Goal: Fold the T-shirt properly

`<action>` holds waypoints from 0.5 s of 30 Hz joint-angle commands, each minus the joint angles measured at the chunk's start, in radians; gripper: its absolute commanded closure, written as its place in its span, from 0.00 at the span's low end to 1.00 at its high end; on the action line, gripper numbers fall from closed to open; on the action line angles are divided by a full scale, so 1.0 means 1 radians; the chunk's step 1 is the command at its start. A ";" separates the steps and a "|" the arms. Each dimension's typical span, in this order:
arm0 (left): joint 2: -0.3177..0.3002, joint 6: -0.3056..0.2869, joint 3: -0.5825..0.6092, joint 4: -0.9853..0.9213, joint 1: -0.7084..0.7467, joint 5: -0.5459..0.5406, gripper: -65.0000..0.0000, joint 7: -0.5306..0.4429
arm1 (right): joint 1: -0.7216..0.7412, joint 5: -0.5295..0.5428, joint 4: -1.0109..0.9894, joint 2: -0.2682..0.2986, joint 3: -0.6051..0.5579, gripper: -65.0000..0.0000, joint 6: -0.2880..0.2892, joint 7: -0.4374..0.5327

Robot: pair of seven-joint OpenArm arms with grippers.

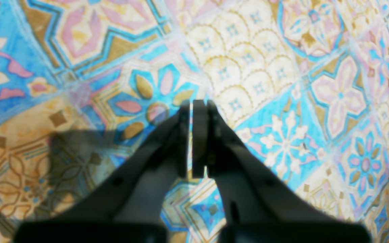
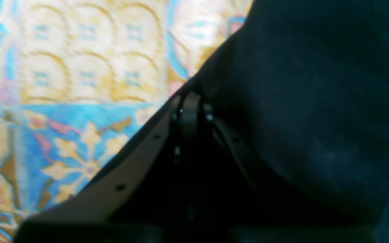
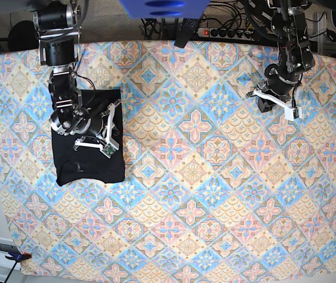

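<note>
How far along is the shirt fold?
Mostly done: the plain black cotton T-shirt lies as a compact rectangle near one edge of the patterned tablecloth. In hand: the right gripper is shut at the fabric's edge; whether it pinches cloth is unclear. The left gripper is shut, empty, far off. Left: release, retreat.

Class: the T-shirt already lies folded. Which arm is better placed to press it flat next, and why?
The right gripper, probably: its shut jaws sit at the edge of the T-shirt. The left gripper, also shut, hangs over bare tablecloth far across the table.
</note>
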 commanded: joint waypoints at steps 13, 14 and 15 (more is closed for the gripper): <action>-0.009 -0.004 -0.003 0.020 -0.003 -0.009 0.99 -0.019 | -0.079 -0.046 0.092 -0.022 0.010 1.00 -0.023 -0.054; -0.009 -0.004 -0.003 0.020 -0.005 -0.009 0.99 -0.019 | -0.079 -0.046 0.092 -0.038 0.010 1.00 -0.023 -0.045; -0.009 -0.004 -0.003 0.020 -0.006 -0.009 0.99 -0.019 | -0.079 -0.046 0.092 -0.050 0.010 1.00 -0.023 -0.031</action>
